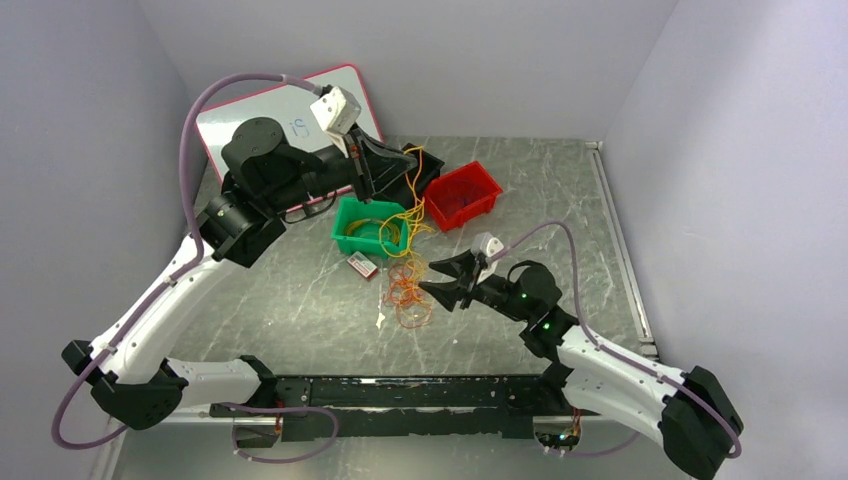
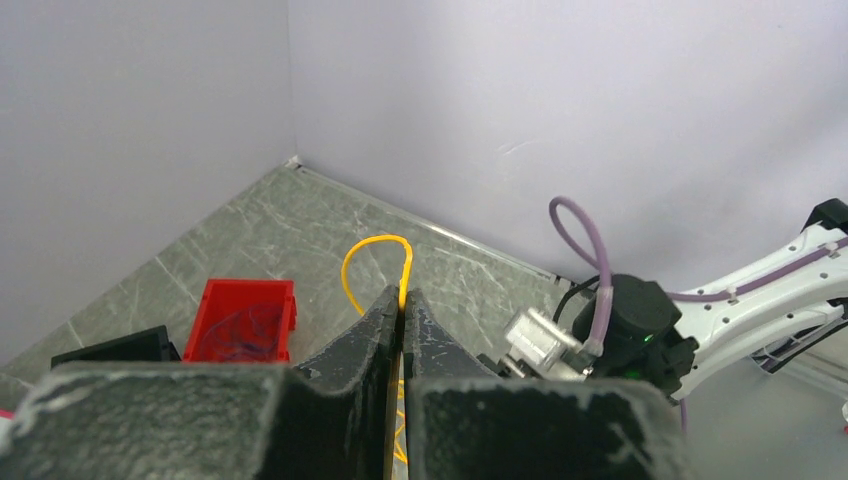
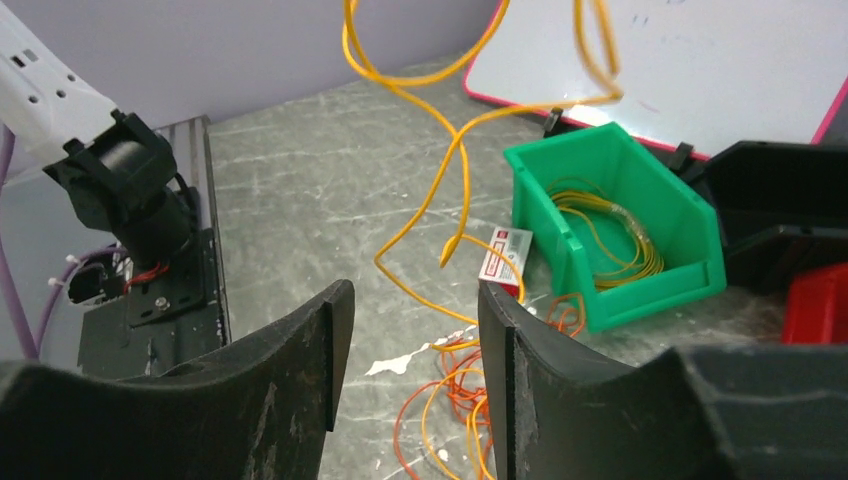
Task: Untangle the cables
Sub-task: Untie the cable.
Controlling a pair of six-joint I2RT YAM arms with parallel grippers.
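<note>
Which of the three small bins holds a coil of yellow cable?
The green bin: a yellow cable coil lies inside it. The red bin shows no yellow coil, and the black bin hides its inside.

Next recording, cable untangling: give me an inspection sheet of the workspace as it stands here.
surface: grey marbled tabletop, mostly bare.
job's things: thin yellow wire cable hangs from the left gripper; a yellow coil lies in the green plastic bin; orange wire loops are piled on the table.
clutter: red plastic bin, black bin, small white-and-red packet, pink-edged whiteboard.
grippers: left gripper shut on the yellow cable; right gripper open, holding nothing, over the orange loops.
cables: mauve hoses run along both arms, apart from the wires.
surroundings: plain lilac walls; nothing else seen.
</note>
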